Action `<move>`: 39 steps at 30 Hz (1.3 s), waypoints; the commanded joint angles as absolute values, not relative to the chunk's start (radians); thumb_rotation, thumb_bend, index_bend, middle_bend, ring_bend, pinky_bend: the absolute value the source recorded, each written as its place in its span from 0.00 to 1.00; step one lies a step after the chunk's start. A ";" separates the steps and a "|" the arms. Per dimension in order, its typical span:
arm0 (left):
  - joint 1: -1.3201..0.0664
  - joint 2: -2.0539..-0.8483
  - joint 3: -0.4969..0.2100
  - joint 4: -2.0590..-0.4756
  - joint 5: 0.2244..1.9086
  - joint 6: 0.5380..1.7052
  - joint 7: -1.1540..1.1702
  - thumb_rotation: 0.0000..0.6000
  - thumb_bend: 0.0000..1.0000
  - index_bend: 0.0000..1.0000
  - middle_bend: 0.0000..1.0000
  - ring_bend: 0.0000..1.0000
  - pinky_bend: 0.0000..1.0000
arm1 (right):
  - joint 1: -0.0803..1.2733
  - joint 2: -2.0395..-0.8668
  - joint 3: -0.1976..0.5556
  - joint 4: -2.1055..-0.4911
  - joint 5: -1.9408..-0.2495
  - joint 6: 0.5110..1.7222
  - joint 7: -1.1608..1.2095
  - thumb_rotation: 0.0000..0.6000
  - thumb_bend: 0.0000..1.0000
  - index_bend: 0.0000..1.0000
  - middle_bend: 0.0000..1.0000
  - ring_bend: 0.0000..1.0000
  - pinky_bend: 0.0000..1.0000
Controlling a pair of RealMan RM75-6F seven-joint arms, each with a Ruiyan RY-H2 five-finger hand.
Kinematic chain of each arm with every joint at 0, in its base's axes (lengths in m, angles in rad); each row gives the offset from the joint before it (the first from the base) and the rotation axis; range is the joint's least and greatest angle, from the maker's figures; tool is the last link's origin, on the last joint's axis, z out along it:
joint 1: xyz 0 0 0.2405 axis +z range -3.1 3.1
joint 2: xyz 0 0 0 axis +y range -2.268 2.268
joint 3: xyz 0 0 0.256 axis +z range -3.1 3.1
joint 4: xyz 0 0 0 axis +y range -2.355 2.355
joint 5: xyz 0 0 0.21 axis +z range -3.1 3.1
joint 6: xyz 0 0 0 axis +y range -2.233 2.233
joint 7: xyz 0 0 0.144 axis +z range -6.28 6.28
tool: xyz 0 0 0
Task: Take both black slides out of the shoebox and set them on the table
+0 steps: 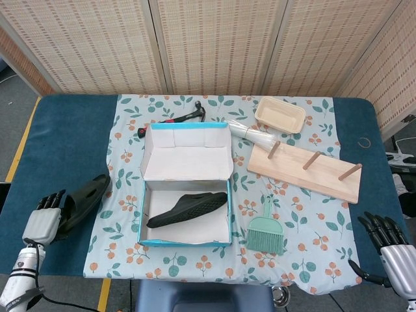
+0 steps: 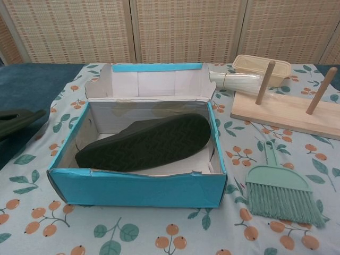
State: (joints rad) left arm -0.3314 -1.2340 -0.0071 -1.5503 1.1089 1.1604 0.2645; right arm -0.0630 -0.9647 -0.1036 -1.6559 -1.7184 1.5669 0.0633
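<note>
One black slide (image 1: 187, 209) lies on its side inside the blue shoebox (image 1: 185, 242), and shows large in the chest view (image 2: 146, 142). The other black slide (image 1: 88, 200) lies on the blue table left of the box, and its tip shows at the chest view's left edge (image 2: 18, 119). My left hand (image 1: 44, 220) is at that slide's heel end with its fingers pointing up and apart. It has let go of the slide. My right hand (image 1: 390, 244) hangs at the table's front right corner, fingers apart and empty.
A green hand brush (image 1: 266, 233) lies right of the box. Behind it stands a wooden peg board (image 1: 305, 170), then a beige tray (image 1: 280, 114) and a clear bundle (image 1: 250, 133). A hammer (image 1: 182, 117) lies behind the box's raised lid. A floral cloth (image 1: 123, 195) covers the table's middle.
</note>
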 commanded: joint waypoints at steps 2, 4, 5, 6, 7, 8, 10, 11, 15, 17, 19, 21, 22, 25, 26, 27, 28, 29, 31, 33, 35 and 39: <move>-0.317 -1.235 -0.043 -1.523 1.108 1.178 0.201 1.00 0.30 0.00 0.00 0.00 0.08 | -0.062 -0.962 -0.105 -1.661 -1.716 1.561 0.058 0.64 0.22 0.00 0.00 0.00 0.00; -0.313 -1.250 -0.051 -1.491 1.110 1.184 0.182 1.00 0.30 0.00 0.00 0.00 0.08 | -0.063 -0.961 -0.105 -1.663 -1.717 1.562 0.058 0.63 0.22 0.00 0.00 0.00 0.00; -0.309 -1.258 -0.052 -1.469 1.114 1.186 0.174 1.00 0.30 0.00 0.00 0.00 0.08 | -0.064 -0.961 -0.105 -1.663 -1.716 1.564 0.058 0.63 0.22 0.00 0.00 0.00 0.00; -0.307 -1.265 -0.054 -1.456 1.118 1.189 0.166 1.00 0.30 0.00 0.00 0.00 0.08 | -0.064 -0.961 -0.104 -1.663 -1.715 1.565 0.058 0.63 0.22 0.00 0.00 0.00 0.00; -0.301 -1.274 -0.058 -1.442 1.126 1.198 0.148 1.00 0.30 0.00 0.00 0.00 0.07 | -0.065 -0.961 -0.103 -1.664 -1.713 1.566 0.058 0.63 0.22 0.00 0.00 0.00 0.00; -0.297 -1.283 -0.060 -1.428 1.135 1.210 0.139 1.00 0.30 0.00 0.00 0.00 0.07 | -0.065 -0.962 -0.103 -1.664 -1.712 1.566 0.057 0.63 0.22 0.00 0.00 0.00 0.00; -0.289 -1.305 -0.068 -1.395 1.156 1.241 0.123 1.00 0.30 0.00 0.00 0.00 0.07 | -0.065 -0.962 -0.103 -1.665 -1.711 1.564 0.056 0.64 0.22 0.00 0.00 0.00 0.00; -0.283 -1.319 -0.073 -1.373 1.166 1.260 0.114 1.00 0.29 0.00 0.00 0.00 0.07 | -0.065 -0.962 -0.103 -1.665 -1.714 1.565 0.055 0.64 0.22 0.00 0.00 0.00 0.00; -0.277 -1.327 -0.075 -1.361 1.179 1.253 0.084 1.00 0.29 0.00 0.00 0.00 0.07 | -0.065 -0.962 -0.102 -1.663 -1.714 1.568 0.058 0.64 0.22 0.00 0.00 0.00 0.00; -0.271 -1.298 -0.070 -1.412 1.181 1.223 0.040 1.00 0.29 0.00 0.00 0.00 0.07 | -0.065 -0.963 -0.100 -1.662 -1.710 1.568 0.059 0.64 0.22 0.00 0.00 0.00 0.00; -0.268 -1.253 -0.055 -1.473 1.188 1.190 0.020 1.00 0.29 0.00 0.00 0.00 0.07 | -0.065 -0.964 -0.099 -1.662 -1.708 1.568 0.059 0.64 0.22 0.00 0.00 0.00 0.00; -0.266 -1.201 -0.037 -1.539 1.194 1.158 0.016 1.00 0.29 0.00 0.00 0.00 0.07 | -0.066 -0.964 -0.099 -1.662 -1.709 1.569 0.058 0.64 0.22 0.00 0.00 0.00 0.00; -0.266 -1.181 -0.031 -1.564 1.192 1.142 0.013 1.00 0.29 0.00 0.00 0.00 0.07 | -0.067 -0.964 -0.099 -1.662 -1.709 1.569 0.058 0.64 0.22 0.00 0.00 0.00 0.00; -0.265 -1.141 -0.034 -1.614 1.182 1.119 -0.018 1.00 0.29 0.00 0.00 0.00 0.07 | -0.068 -0.963 -0.100 -1.662 -1.712 1.571 0.059 0.63 0.22 0.00 0.00 0.00 0.00; -0.263 -1.129 -0.037 -1.633 1.186 1.118 -0.039 1.00 0.29 0.00 0.00 0.00 0.07 | -0.068 -0.963 -0.101 -1.661 -1.713 1.573 0.059 0.63 0.22 0.00 0.00 0.00 0.00; -0.260 -1.120 -0.040 -1.649 1.195 1.122 -0.055 1.00 0.29 0.00 0.00 0.00 0.07 | -0.069 -0.963 -0.101 -1.661 -1.714 1.574 0.061 0.63 0.22 0.00 0.00 0.00 0.00; -0.256 -1.110 -0.042 -1.672 1.217 1.137 -0.072 1.00 0.30 0.00 0.00 0.00 0.06 | -0.070 -0.963 -0.100 -1.661 -1.713 1.577 0.063 0.63 0.22 0.00 0.00 0.00 0.00; -0.252 -1.103 -0.043 -1.693 1.241 1.152 -0.087 1.00 0.30 0.00 0.00 0.00 0.06 | -0.070 -0.962 -0.100 -1.661 -1.713 1.578 0.063 0.64 0.22 0.00 0.00 0.00 0.00; -0.246 -1.090 -0.046 -1.747 1.296 1.181 -0.132 1.00 0.32 0.00 0.00 0.00 0.06 | -0.069 -0.963 -0.100 -1.660 -1.712 1.575 0.062 0.64 0.22 0.00 0.00 0.00 0.00; -0.252 -1.072 -0.050 -1.819 1.364 1.192 -0.195 1.00 0.32 0.00 0.00 0.00 0.05 | -0.066 -0.965 -0.101 -1.661 -1.714 1.568 0.058 0.64 0.22 0.00 0.00 0.00 0.00; -0.273 -1.061 -0.058 -1.883 1.419 1.187 -0.234 1.00 0.33 0.00 0.00 0.00 0.05 | -0.063 -0.966 -0.103 -1.662 -1.718 1.561 0.054 0.64 0.22 0.00 0.00 0.00 0.00; -0.293 -1.054 -0.062 -1.924 1.432 1.161 -0.248 1.00 0.33 0.00 0.00 0.00 0.05 | -0.062 -0.967 -0.104 -1.663 -1.720 1.559 0.052 0.64 0.22 0.00 0.00 0.00 0.00</move>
